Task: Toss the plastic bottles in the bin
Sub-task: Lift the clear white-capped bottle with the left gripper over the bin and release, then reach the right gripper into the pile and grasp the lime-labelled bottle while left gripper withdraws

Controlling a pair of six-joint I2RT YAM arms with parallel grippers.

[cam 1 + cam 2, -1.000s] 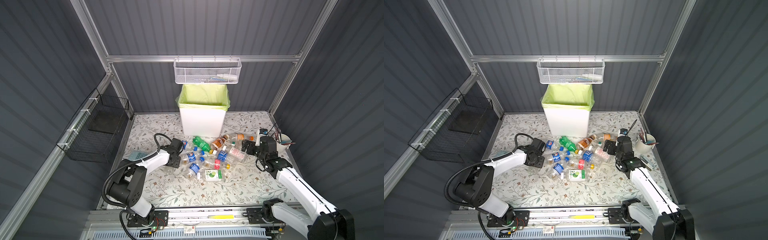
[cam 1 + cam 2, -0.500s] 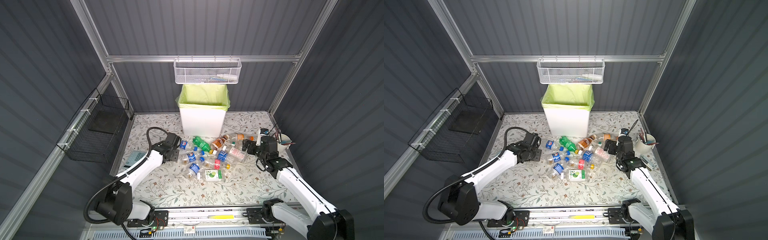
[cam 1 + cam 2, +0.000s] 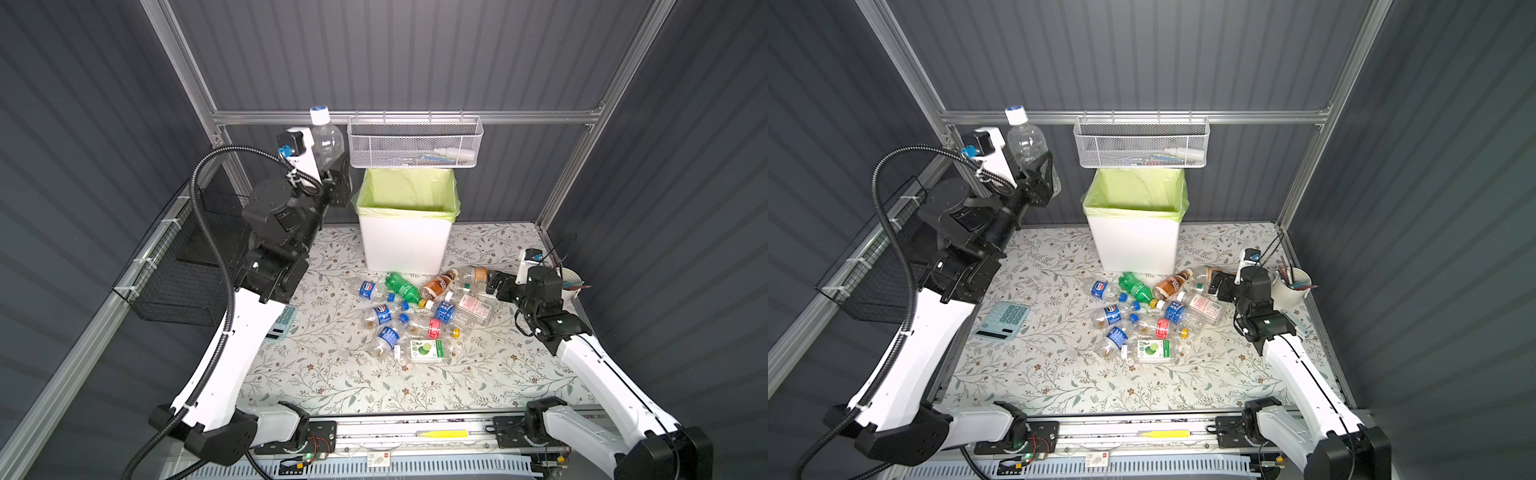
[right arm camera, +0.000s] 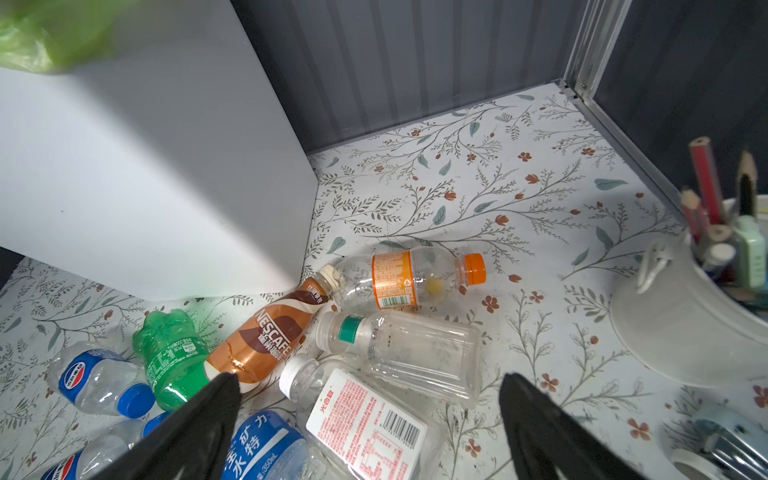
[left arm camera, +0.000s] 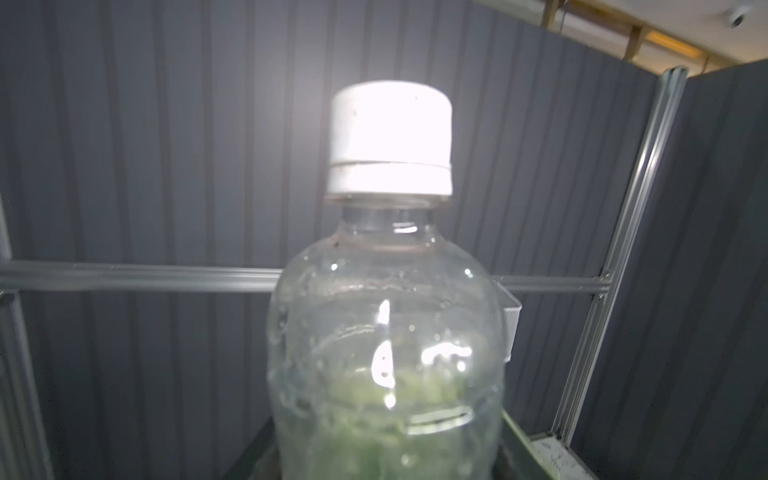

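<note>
1 clear bottle [image 3: 328, 145] with a white cap [image 5: 388, 137] is off the table, upright, cap up, in the left gripper [image 3: 334, 178]. Jaws closed on its lower body; grip point itself is hidden behind the bottle in the left wrist view. Bottle sits to the left of the bin [image 3: 405, 245] in both top views, higher than the bin's rim and not over its opening.

Bin: white, green bag liner [image 3: 409, 191] folded over the rim, standing at the back wall. No bottle visible inside from the top views.

Heap of bottles [image 3: 419, 316] on the table just in front of the bin, roughly 11 lying flat:
- green bottle [image 4: 172, 357] and brown coffee bottle [image 4: 266, 336] nearest the bin's front wall, the brown one almost touching its corner
- orange-label bottle [image 4: 409, 278] beside that corner
- red-print label bottle [image 4: 365, 424] further out from the bin

Right gripper [image 3: 496, 284]: low, at the heap's right side, in front of the bin and to its right. Jaws spread wide, fingers [image 4: 199, 432] well apart, holding nothing; the red-print bottle lies under the gap.

Calculator [image 3: 1003, 320] lies in front of the bin, well to its left. Cup of pens [image 3: 1289, 291] stands well to the bin's right.
</note>
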